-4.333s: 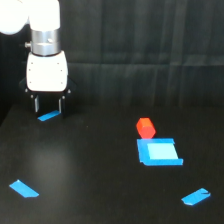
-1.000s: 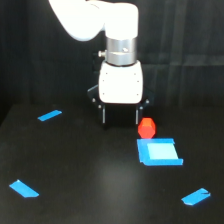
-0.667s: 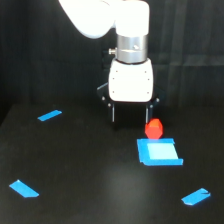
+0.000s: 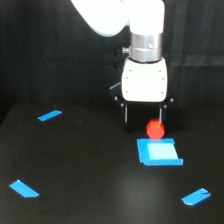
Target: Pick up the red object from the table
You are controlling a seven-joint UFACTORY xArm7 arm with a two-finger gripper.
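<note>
Red block (image 4: 155,130): on black tabletop (image 4: 75,165), touching blue square's (image 4: 159,152) far edge. Gripper (image 4: 143,120) directly above; fingers (image 4: 126,113) spread, released, grasping nothing.

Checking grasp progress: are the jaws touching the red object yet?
Cannot tell. In the exterior view the gripper stands right behind the red object, one jaw overlapping its top, but this single blurred view shows neither contact nor a gap.

No legible text, labels or numbers anywhere (view perhaps too blurred for small print).
</note>
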